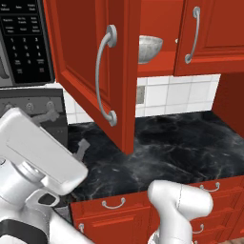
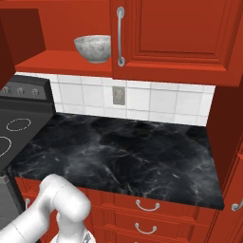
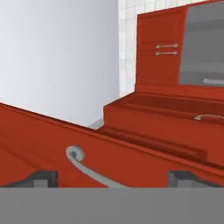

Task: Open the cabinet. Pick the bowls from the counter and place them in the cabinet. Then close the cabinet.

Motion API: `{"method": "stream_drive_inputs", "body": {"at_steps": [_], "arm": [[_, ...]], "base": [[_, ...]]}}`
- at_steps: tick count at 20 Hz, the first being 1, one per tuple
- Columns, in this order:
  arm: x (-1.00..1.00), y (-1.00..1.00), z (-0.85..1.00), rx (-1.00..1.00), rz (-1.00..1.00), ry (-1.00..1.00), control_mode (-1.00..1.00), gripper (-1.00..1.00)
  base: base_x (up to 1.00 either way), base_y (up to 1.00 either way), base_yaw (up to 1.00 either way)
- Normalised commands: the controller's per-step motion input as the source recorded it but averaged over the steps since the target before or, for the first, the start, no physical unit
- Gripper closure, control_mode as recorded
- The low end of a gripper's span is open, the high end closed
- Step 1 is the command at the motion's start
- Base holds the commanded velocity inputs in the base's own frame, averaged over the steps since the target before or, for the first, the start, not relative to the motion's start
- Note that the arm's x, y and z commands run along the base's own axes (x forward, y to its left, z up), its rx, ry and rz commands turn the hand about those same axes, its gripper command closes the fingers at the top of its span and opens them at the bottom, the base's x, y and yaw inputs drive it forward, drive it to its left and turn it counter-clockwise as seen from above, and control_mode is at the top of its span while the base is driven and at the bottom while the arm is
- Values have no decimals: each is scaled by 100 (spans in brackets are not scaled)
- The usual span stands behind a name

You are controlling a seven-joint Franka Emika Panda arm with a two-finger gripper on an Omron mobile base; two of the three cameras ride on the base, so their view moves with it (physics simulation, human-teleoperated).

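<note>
The red cabinet (image 1: 81, 62) has its left door swung wide open towards me, its long silver handle (image 1: 104, 76) facing out; the right door (image 2: 175, 33) is shut. A deep grey-white mottled bowl (image 2: 94, 47) stands upright on the cabinet's shelf, also visible past the open door's edge (image 1: 149, 47). The black marble counter (image 2: 128, 152) lies bare below. In the hand view my gripper (image 3: 113, 177) is open, its dark fingertips (image 3: 43, 177) wide apart, close over a red panel with a curved silver handle (image 3: 87, 168) between them. Nothing is held.
A stovetop (image 2: 14, 133) with white rings adjoins the counter's left end, and a microwave keypad (image 1: 21, 43) hangs above it. Red drawer fronts (image 2: 147, 205) run under the counter. A tall red side panel (image 2: 228, 142) bounds the counter's right end. My white arm (image 1: 181, 205) bends low before the drawers.
</note>
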Motion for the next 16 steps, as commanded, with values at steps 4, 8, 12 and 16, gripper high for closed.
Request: {"method": "stream_drive_inputs", "body": {"at_steps": [4, 8, 12, 16], "arm": [[49, 0, 4, 0, -1, -21, -100, -100], [61, 0, -26, 1, 0, -15, -100, -100], [79, -12, -43, 5, 0, -15, -100, -100], [60, -36, -3, 8, 0, -15, -100, -100]], "base": [[0, 0, 0], [0, 0, 0], [0, 0, 0], [0, 0, 0]]}}
